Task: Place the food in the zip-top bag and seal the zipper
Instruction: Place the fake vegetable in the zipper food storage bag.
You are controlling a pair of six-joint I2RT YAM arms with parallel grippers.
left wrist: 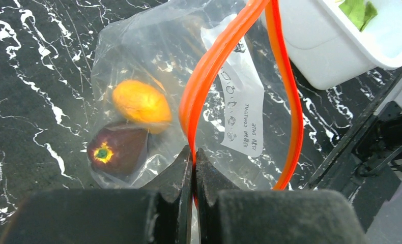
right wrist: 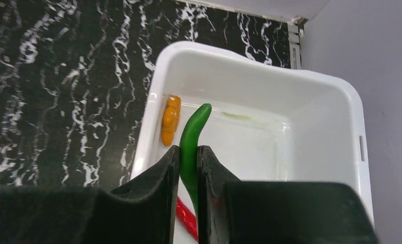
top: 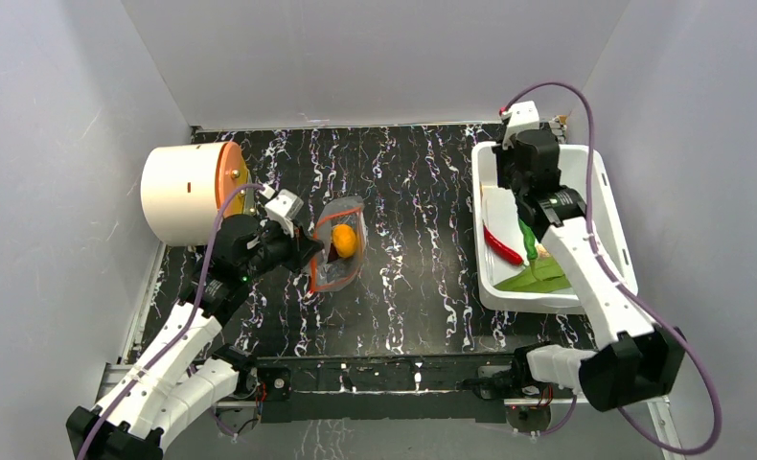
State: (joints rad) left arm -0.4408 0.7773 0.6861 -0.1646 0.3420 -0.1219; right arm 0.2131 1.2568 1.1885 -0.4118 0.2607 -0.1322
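Observation:
The clear zip-top bag lies on the black marbled table with its mouth gaping. Inside it sit the orange fruit and the maroon round fruit. My left gripper is shut on the bag's orange-red zipper, pinching one lip at the left edge of the mouth; from above this gripper meets the bag's left side. My right gripper is shut on the slim green pepper over the white bin. A red chilli lies below it in the bin.
A cream cylinder with an orange rim lies at the back left. The white bin at the right also holds a small orange piece and green leafy food. Grey walls enclose the table.

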